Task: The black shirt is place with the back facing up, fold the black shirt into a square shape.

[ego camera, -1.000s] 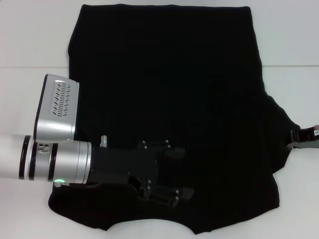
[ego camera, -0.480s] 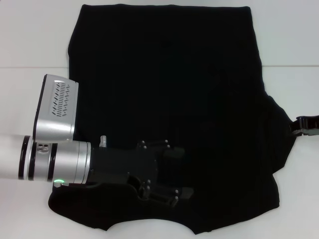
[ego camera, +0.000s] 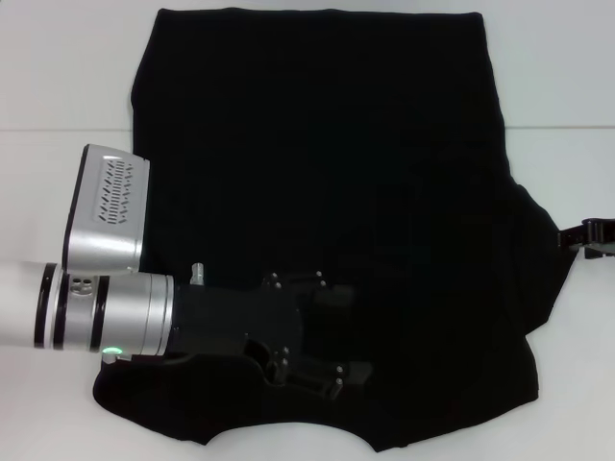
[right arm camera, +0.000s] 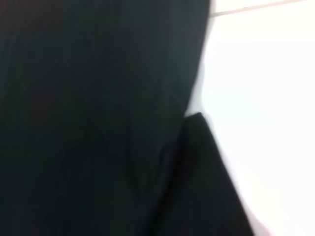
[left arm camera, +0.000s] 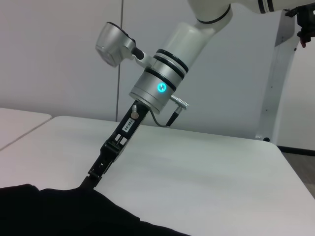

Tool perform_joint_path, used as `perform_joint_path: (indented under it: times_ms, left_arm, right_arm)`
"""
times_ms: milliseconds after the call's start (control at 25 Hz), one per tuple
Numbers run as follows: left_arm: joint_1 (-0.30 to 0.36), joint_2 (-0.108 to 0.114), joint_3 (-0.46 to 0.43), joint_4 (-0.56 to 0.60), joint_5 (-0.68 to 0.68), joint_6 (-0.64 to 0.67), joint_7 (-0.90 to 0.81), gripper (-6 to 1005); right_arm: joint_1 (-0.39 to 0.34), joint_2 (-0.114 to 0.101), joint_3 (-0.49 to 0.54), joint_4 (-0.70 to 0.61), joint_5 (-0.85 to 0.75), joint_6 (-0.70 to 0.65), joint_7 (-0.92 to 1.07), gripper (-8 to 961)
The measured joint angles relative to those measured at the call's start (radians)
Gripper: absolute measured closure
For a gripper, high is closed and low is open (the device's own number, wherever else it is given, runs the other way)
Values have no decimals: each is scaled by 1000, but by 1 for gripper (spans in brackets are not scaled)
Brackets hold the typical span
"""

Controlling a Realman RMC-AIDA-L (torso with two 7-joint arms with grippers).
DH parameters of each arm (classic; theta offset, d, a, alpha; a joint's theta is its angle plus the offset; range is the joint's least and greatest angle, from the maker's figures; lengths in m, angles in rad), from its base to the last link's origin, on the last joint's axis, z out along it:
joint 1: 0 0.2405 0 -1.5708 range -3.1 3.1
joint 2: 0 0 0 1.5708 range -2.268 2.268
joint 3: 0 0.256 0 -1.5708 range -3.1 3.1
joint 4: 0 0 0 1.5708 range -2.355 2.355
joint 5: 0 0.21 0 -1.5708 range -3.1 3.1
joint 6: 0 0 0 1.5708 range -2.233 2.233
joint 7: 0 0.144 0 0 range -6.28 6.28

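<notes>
The black shirt (ego camera: 327,144) lies flat on the white table (ego camera: 58,77) and fills most of the head view. My left gripper (ego camera: 354,331) hovers over its near left part, open, with nothing between the fingers. The right sleeve sticks out in a point towards the table's right side. At that point my right gripper (ego camera: 584,235) sits with its fingers half open at the cloth. The left wrist view shows the right gripper (left arm camera: 91,179) meeting the black shirt (left arm camera: 59,211) at its edge. Only the black shirt (right arm camera: 98,123) and bare table show in the right wrist view.
White table (left arm camera: 197,167) surrounds the shirt on the left, right and far sides. A table seam (ego camera: 67,130) runs across behind the left arm. A white stand (left arm camera: 275,88) rises beyond the table's far corner.
My right gripper has shifted away from the near edge along the table's right side, but the sleeve tip has stayed about where it was. The left arm has barely moved.
</notes>
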Motion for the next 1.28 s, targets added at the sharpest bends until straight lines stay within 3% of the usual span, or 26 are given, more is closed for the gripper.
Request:
perform_joint_path:
  times_ms: [320,1280]
  left_arm:
    - [2,0,0,0,-1,5,-1,66]
    - [-4,0,0,0,-3,2,-1,66]
  right_arm:
    - [2,11,2,3,-33,16,6,343]
    - [14,34,-2,0,-33,28,5,383]
